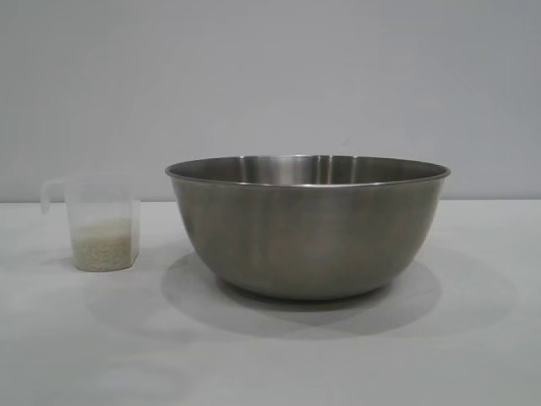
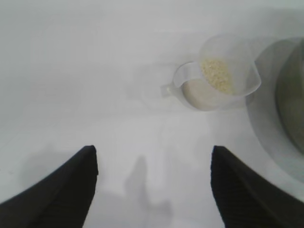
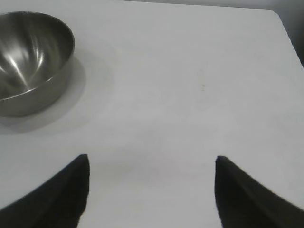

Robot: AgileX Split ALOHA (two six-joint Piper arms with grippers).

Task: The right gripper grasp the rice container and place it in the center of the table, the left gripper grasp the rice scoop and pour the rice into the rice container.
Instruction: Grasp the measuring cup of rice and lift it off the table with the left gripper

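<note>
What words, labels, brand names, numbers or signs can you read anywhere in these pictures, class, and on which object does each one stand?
None can be read in any view.
Rice scoop: no printed scale or lettering can be made out on its translucent wall.
Rice container: plain brushed steel, no stamp or logo visible.
Table: bare white surface, no markings.
Left gripper and right gripper: plain black fingers, no labels.
</note>
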